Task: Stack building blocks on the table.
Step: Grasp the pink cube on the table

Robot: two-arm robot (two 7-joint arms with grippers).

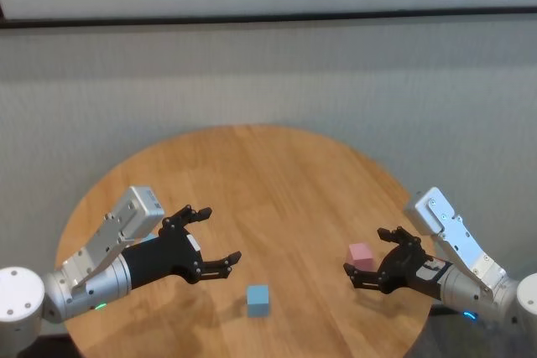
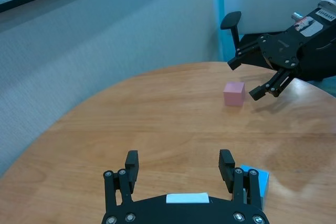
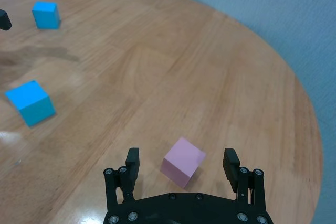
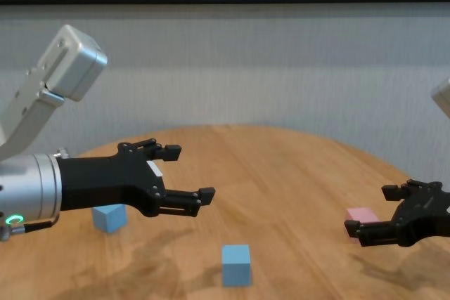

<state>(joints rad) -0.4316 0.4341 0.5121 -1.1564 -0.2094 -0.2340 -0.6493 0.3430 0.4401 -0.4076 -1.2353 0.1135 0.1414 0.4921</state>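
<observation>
Both grippers hover with fingers apart: the right gripper just short of the pink block, seemingly not touching it, the left gripper over the table. One blue block sits between them, another beneath the left arm.

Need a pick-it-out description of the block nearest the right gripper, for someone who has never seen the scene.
Start from the round wooden table and go to its right side, where the open right gripper hangs just above the top. The pink block sits on the wood right before its fingers, untouched. It is the only pink cube; the other two blocks are light blue and lie further left.
</observation>
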